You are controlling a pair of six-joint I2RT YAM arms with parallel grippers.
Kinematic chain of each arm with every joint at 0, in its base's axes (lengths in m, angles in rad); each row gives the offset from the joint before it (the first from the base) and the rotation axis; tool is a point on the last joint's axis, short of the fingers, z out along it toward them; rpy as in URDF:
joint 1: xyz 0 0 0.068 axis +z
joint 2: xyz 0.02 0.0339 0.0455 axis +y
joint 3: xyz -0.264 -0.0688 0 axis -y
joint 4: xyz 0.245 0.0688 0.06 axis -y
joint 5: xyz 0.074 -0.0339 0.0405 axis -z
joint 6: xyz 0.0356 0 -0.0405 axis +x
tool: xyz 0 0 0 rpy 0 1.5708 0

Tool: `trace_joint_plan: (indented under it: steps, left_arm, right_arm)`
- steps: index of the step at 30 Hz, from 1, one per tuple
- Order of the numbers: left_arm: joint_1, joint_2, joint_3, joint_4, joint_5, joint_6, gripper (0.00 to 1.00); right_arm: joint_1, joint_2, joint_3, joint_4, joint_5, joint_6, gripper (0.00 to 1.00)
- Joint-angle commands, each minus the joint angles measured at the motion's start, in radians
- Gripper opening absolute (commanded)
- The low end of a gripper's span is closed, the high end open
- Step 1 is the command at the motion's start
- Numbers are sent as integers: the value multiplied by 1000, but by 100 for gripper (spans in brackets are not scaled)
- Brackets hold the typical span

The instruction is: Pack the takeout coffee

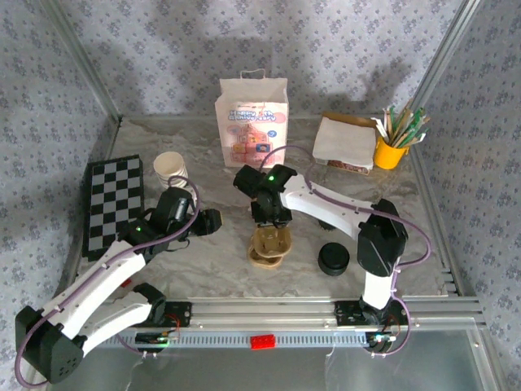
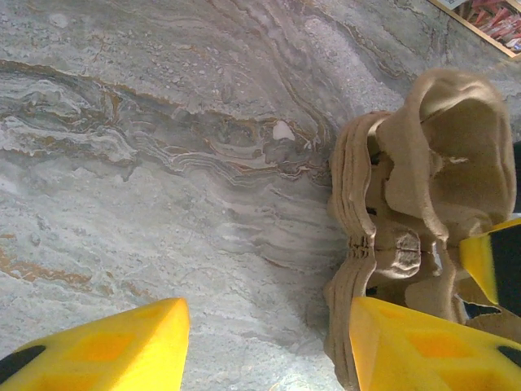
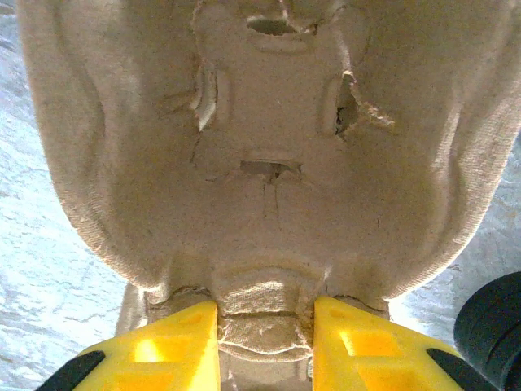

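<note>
The cream paper cup (image 1: 169,166) stands at the back left, its lower part hidden behind my left arm. The stack of black lids (image 1: 333,259) lies at the front right and shows as a dark edge, the stack (image 3: 493,327), in the right wrist view. My right gripper (image 1: 269,218) (image 3: 264,346) is shut on the centre ridge of the brown pulp cup carrier (image 1: 269,245) (image 3: 269,147). My left gripper (image 1: 207,221) (image 2: 264,350) is open, well above the marble, with nothing between its fingers; its right finger (image 2: 423,350) sits beside the carrier (image 2: 423,187).
A white paper bag (image 1: 251,120) stands at the back centre. A chessboard (image 1: 114,199) lies at the left. A napkin stack (image 1: 345,140) and a yellow pot of sticks (image 1: 391,151) are at the back right. The rail (image 1: 326,309) runs along the front edge.
</note>
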Motion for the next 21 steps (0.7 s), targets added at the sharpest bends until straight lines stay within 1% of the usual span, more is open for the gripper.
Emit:
trace_joint_plan:
  steps: [1,4,8,11,14,17,21]
  left_arm:
    - [5,2,25,2,21,-15,54]
    - [5,9,29,3,23,-18,54]
    - [4,13,31,1,25,-22,54]
    - [5,16,37,1,23,-21,55]
    - [5,27,42,2,25,-21,55]
    - [5,37,45,3,28,-19,55]
    - [5,43,49,4,27,-20,55]
  right_arm:
    - [-5,40,11,-25,-29,-73,30]
    - [-8,56,4,-14,-39,-82,30]
    - [-16,58,-6,-9,-33,-88,34]
    - [-14,47,-10,1,-25,-88,39]
    - [-11,42,-13,-3,-17,-86,40]
    - [-12,40,-28,5,-21,-80,45]
    - [-10,43,-41,26,-29,-71,45]
